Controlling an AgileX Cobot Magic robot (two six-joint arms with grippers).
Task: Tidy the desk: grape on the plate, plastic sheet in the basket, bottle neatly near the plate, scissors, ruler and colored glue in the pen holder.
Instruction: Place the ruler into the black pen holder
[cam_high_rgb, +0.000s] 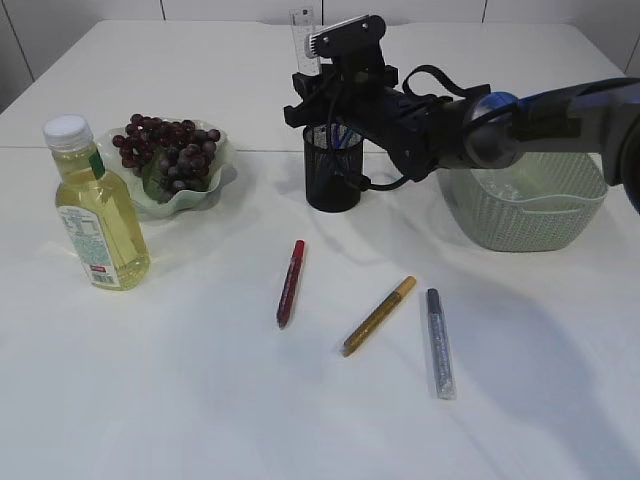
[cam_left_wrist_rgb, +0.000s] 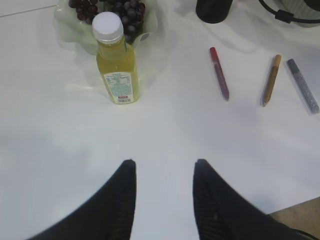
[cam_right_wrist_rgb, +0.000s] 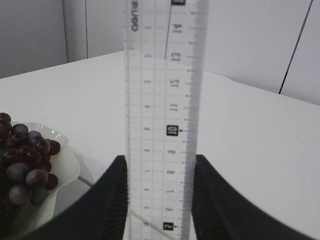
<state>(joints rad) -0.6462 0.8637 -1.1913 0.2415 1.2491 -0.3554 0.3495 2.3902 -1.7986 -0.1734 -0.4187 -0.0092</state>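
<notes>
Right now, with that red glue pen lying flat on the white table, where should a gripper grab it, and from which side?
Probably around the middle of the red glue pen, coming straight down from above. It lies flat, slim and nearly lengthwise toward the camera, with bare white table on both long sides, so the jaws can straddle its narrow width.

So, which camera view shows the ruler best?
The right wrist view: the clear ruler stands upright between the right pincer's fingers, its numbers readable. The exterior view shows only its top above the arm. The left wrist view does not show it.
</notes>
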